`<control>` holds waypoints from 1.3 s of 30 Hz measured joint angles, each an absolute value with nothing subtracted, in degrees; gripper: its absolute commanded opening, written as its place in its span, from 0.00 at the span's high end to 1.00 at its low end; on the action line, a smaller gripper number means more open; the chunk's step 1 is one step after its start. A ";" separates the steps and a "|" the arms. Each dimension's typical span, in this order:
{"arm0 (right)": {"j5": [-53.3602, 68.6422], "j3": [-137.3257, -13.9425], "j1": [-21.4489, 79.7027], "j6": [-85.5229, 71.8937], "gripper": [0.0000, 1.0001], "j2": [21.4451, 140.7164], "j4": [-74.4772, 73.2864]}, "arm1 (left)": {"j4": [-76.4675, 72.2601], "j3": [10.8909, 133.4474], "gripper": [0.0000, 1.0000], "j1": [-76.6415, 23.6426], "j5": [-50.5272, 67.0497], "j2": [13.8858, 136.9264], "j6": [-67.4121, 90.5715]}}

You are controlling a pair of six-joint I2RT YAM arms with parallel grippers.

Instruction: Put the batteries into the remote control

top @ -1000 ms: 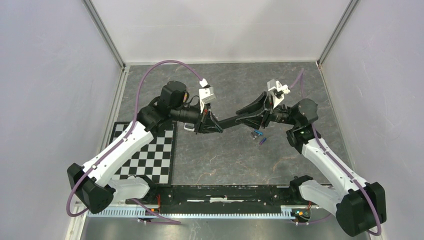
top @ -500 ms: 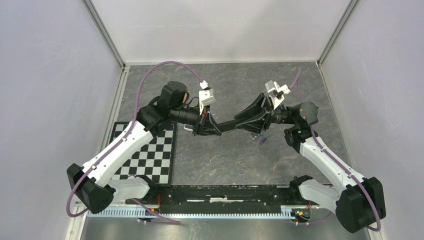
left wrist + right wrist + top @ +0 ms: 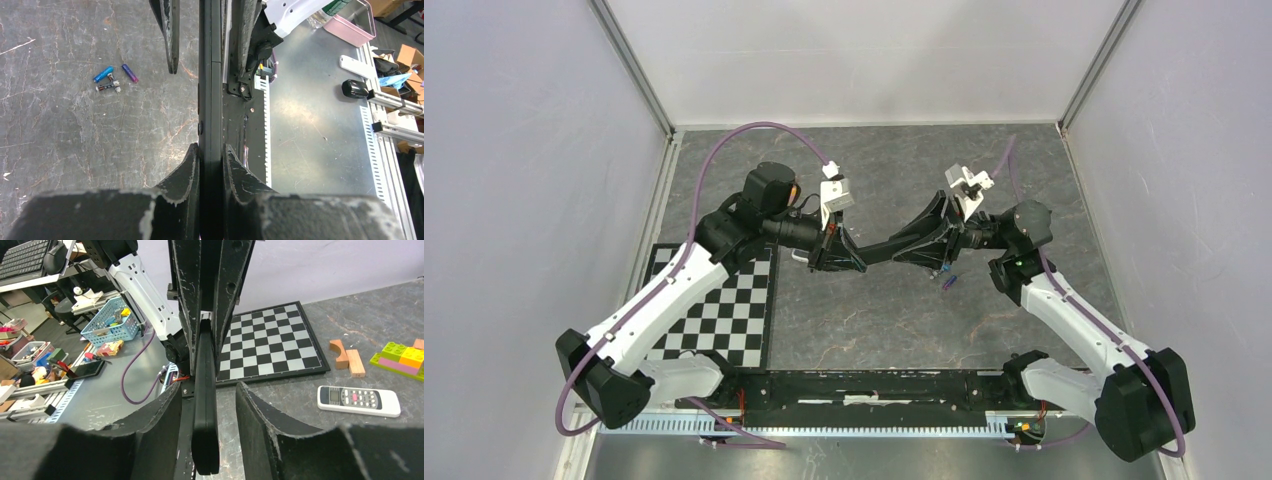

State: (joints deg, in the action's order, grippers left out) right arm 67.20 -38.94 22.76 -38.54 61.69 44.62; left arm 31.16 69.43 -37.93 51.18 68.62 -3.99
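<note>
Checkerboard mat (image 3: 719,310) lies at the near left of the worktop (image 3: 874,320). Past its far right corner, and apart from it, the remote control (image 3: 359,400) lies flat with its grey button face up, near some wooden blocks (image 3: 347,356) and coloured bricks (image 3: 400,357).

Beside that spot, raised off the worktop, the jaws of the left arm (image 3: 836,252) are clamped together on the left end of a slim black bar (image 3: 210,75), which runs through the air toward the right. The jaws of the right arm (image 3: 921,246) stand apart around the bar's right end. In the right wrist view a clear gap shows on one side of the bar. On the other side the jaw sits close against it, and I cannot tell whether they touch.

On the worktop, just near of the right arm's wrist, lie the blue battery (image 3: 103,74) and the purple battery (image 3: 129,73). They are close together but not touching, both outside the remote control and off to its right.
</note>
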 measured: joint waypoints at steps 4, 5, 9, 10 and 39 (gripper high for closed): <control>67.05 -38.94 23.00 -36.75 0.71 61.84 41.80 | 31.16 69.43 0.97 -37.93 51.18 68.38 -3.99; 67.02 -38.96 23.16 -36.38 0.77 61.84 41.39 | 31.16 69.43 0.95 -37.93 51.18 68.34 -3.99; 67.02 -39.20 23.27 -35.81 0.94 61.84 41.04 | 31.11 69.43 0.69 -37.69 50.89 68.23 -3.97; 67.00 -39.20 23.27 -35.86 0.97 61.84 41.06 | 31.05 69.43 0.59 -37.71 50.78 68.12 -3.92; 32.45 -37.67 26.00 -61.36 1.00 63.29 57.06 | -40.51 45.69 0.17 -37.08 25.28 64.93 48.34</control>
